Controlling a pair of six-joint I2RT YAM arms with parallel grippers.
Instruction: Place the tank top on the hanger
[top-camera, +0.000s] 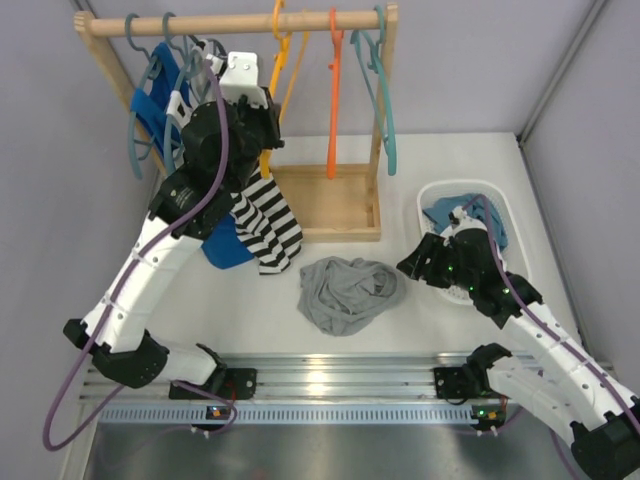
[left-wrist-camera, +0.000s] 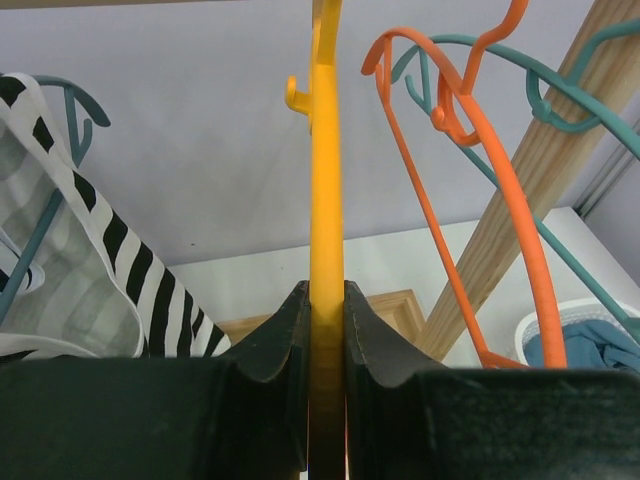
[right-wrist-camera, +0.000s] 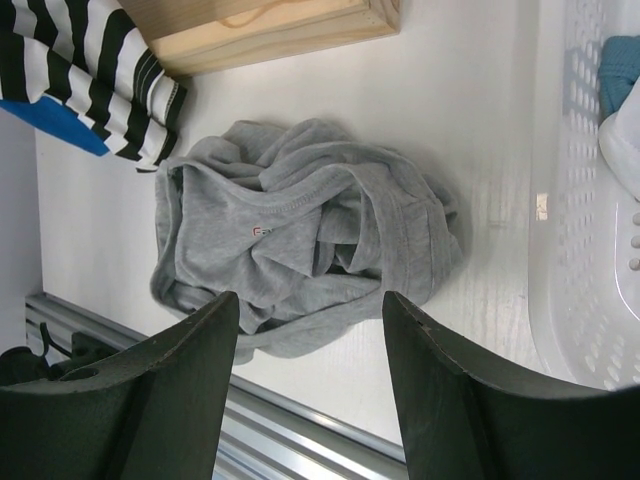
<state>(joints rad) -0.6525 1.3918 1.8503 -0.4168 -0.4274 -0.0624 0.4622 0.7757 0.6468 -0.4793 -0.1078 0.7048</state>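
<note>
Clamping the hanger (left-wrist-camera: 326, 180) was the left gripper (left-wrist-camera: 326, 292); the right gripper (right-wrist-camera: 310, 305) gaped empty beside the tank top (right-wrist-camera: 290, 220).

The top view looked down from behind; the left wrist view sat close against the hanger (left-wrist-camera: 326, 200); the right wrist view faced the tank top (right-wrist-camera: 300, 230), shared with the top view.

I see white shells and black joints on my left arm (top-camera: 135, 275) and right arm (top-camera: 570, 375), with purple cables (top-camera: 221, 125) trailing along them and matte black fingers (right-wrist-camera: 190, 390) on the right gripper (right-wrist-camera: 308, 298).
</note>
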